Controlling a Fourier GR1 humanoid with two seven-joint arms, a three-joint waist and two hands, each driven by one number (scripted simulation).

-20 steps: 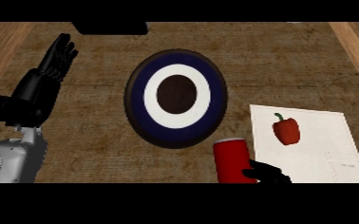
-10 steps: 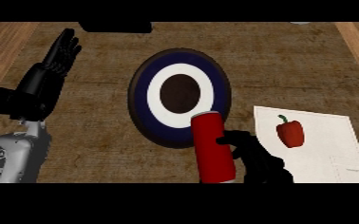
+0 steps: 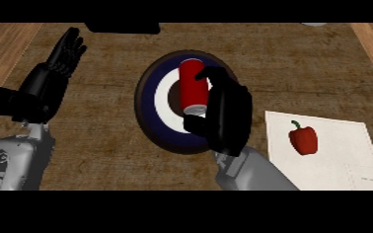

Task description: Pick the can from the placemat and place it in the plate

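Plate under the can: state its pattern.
Concentric rings: the round plate has a dark navy rim, a white band and a dark brown centre, seen in the head view.

This looks like a kitchen or a place to eat in a home. The worktop [image 3: 102, 44] is brown, with a rough look like woven cloth or worn wood, and strips of lighter wood run along its left and right edges. On it sits a round plate [image 3: 149, 111] with dark blue and white rings and a dark middle. To the right lies a white placemat [image 3: 335, 163] with a picture of a red pepper [image 3: 303, 139] on it. A red can [image 3: 192, 90], like a drink can, is over the plate. Plates, mats and cans are things you find where people eat.
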